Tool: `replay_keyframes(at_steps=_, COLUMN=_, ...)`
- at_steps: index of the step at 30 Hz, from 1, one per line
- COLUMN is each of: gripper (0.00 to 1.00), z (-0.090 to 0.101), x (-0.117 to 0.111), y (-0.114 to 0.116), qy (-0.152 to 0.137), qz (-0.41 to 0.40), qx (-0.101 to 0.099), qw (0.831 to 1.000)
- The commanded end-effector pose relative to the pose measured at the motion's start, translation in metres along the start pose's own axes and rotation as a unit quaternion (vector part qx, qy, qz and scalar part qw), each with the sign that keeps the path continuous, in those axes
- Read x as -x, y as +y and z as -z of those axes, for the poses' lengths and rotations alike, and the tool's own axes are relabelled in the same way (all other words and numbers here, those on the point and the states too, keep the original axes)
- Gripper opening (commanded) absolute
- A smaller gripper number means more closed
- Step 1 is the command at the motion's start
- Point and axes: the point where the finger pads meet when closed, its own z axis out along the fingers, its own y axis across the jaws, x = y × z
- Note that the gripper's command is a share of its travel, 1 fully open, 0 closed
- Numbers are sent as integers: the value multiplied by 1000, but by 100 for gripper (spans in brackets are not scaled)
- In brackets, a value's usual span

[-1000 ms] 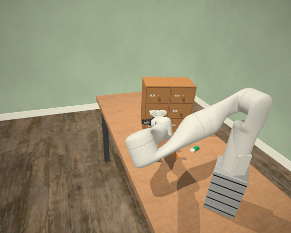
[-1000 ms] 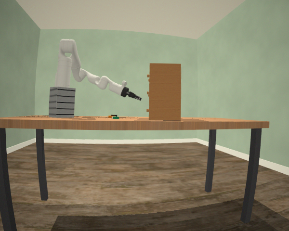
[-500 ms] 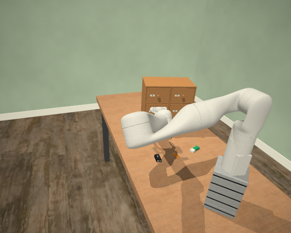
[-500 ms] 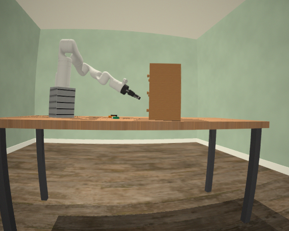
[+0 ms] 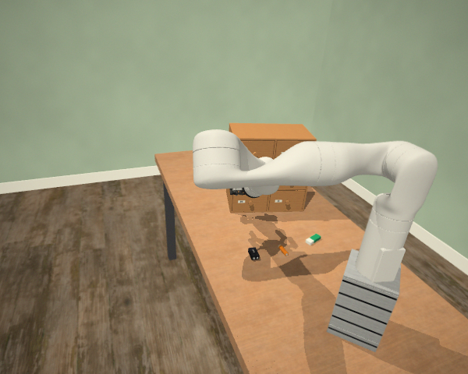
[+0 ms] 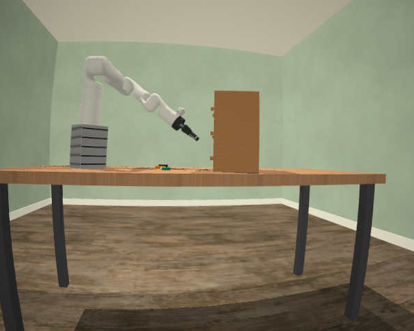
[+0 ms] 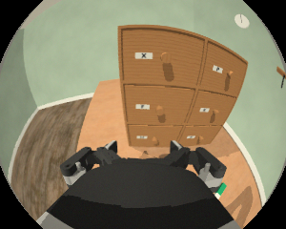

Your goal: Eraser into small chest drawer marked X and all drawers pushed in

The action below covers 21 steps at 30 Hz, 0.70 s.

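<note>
Your eraser [image 5: 313,239] [image 6: 165,168] [image 7: 221,191], green with a white end, lies flat on the desk [image 5: 210,257] [image 6: 185,178] [image 7: 102,102], out in front of the chest, so a later pick probably needs a reach from above. In the top view, the orange stick-like piece [image 5: 283,250] [image 6: 159,167] sits near it at about eight o'clock, and the small black toy car [image 5: 253,253] lies farther off, also toward eight; both belong where they are, so you want your approach kept off them.

The chest [image 5: 272,131] [image 6: 236,132] [image 7: 181,86] stands upright, all its visible drawers apparently in. The X drawer [image 7: 153,69] is at twelve o'clock in the wrist view, top row, its round knob [image 7: 166,57] facing you. Your gripper [image 6: 198,138] [image 7: 143,147] has its fingers wide apart with nothing between them, tilted down short of the front. That standoff likely leaves room to line up on the knob; opening the drawer first would give the eraser somewhere to drop. Pull modestly, since a long pull would let the tray droop.
</note>
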Motion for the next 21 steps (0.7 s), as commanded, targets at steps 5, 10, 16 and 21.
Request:
replay_keyframes(at_steps=5, gripper=100, z=8, x=-9, y=-3, qy=-28, qz=-19, qx=-4, qw=999)
replay_keyframes(at_steps=10, gripper=100, z=14, x=-11, y=-3, qy=-57, qz=-19, qx=-4, qw=998)
replay_keyframes(at_steps=16, gripper=100, z=20, x=-12, y=-3, qy=-90, qz=-19, qx=-5, qw=996)
replay_keyframes(at_steps=21, gripper=100, z=24, x=-13, y=-2, qy=-107, qz=-19, qx=-5, qw=994)
